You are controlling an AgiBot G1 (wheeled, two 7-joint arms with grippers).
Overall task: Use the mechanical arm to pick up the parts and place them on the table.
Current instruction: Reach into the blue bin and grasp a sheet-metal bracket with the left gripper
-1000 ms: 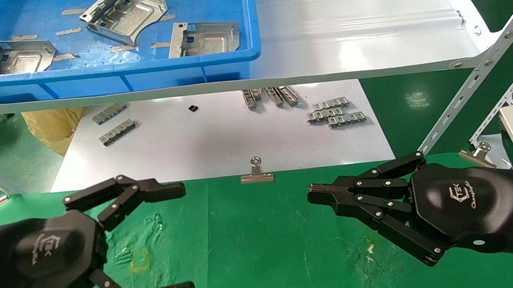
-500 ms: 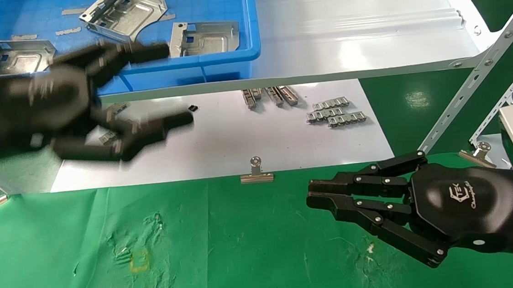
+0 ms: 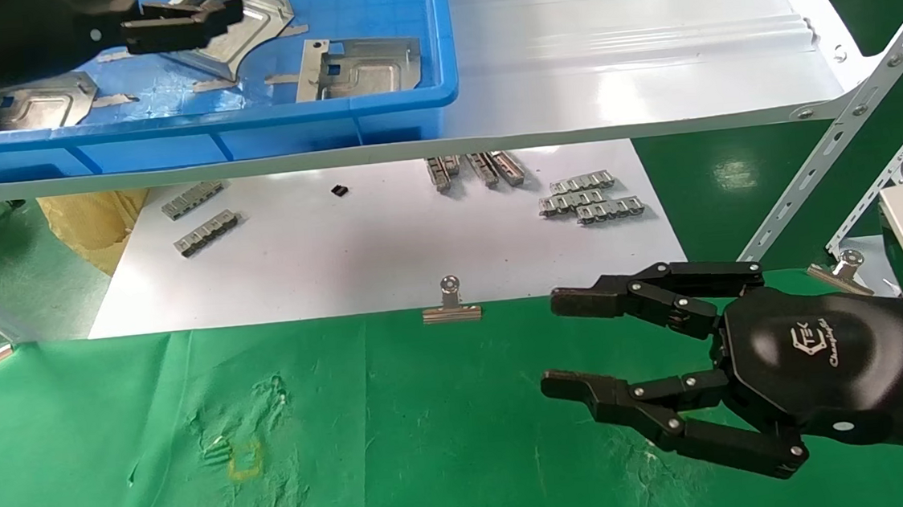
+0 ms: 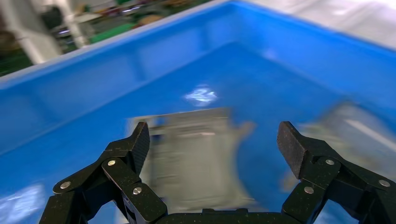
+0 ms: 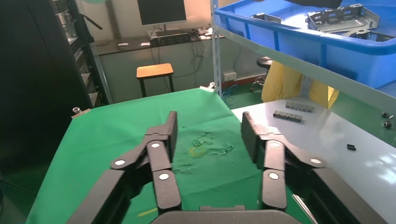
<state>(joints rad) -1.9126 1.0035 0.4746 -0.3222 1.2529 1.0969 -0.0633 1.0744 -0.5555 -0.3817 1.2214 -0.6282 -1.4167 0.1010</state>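
Observation:
Three silvery parts lie in the blue bin [image 3: 247, 118]: one at the left [image 3: 29, 105], one at the right [image 3: 360, 67], and one at the back [image 3: 255, 15]. My left gripper [image 3: 227, 13] hovers open over that back part. In the left wrist view the part [image 4: 196, 158] shows blurred beneath the left gripper [image 4: 215, 142], with the fingers [image 4: 140, 142] apart and not touching it. My right gripper [image 3: 555, 342] is open and empty, high over the green table [image 3: 400, 419]; it shows as [image 5: 208, 133] in the right wrist view.
The bin stands on a glossy white shelf [image 3: 629, 54] above a white board [image 3: 379, 251] with grey link strips [image 3: 592, 198]. A binder clip [image 3: 451, 306] pins the cloth's far edge. A slotted metal brace [image 3: 838, 142] slants at the right.
My left arm rose from the green table up and back into the blue bin, staying open. My right gripper went from shut to open, staying in place.

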